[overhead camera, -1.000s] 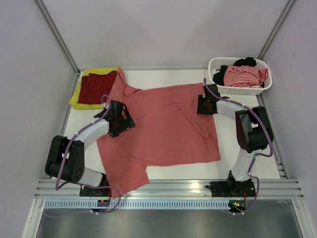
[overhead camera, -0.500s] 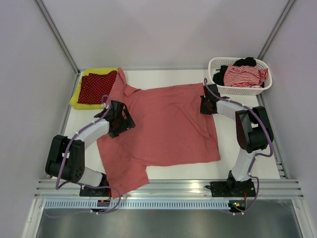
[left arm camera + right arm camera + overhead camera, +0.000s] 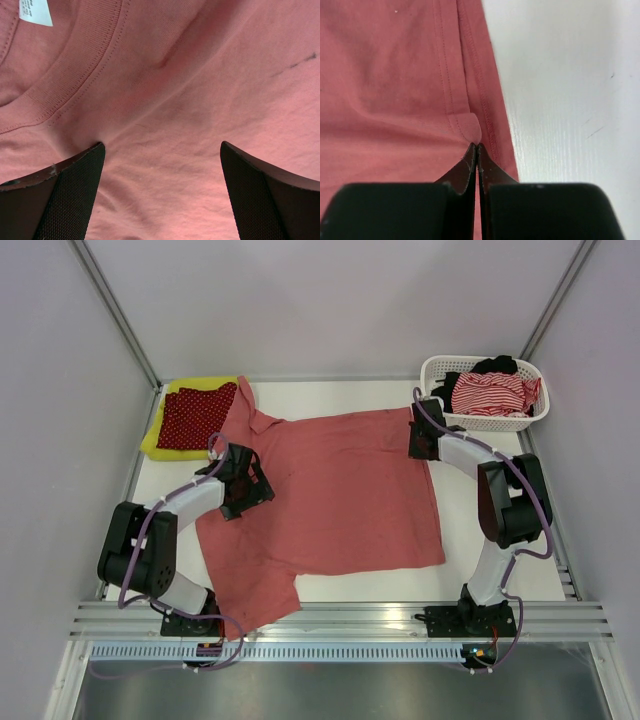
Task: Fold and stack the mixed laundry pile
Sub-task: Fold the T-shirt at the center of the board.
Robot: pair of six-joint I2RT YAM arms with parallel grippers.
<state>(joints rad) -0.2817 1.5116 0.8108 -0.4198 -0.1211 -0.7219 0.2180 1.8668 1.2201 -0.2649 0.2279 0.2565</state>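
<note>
A: Where's the polo shirt?
B: Flat on the table, centre, collar toward the far left. Its near-left part reaches over the front edge.
A: Rest?
B: Folded pieces in the far-left corner, one on the other, touching the collar. Basket in the far-right corner, clothes in it. Left gripper over the shirt's left side, right gripper at its far-right edge, near the basket.

Left of polo shirt: yellow garment mostly covered by dotted cloth. Shirt's label cut off at top edge.
</note>
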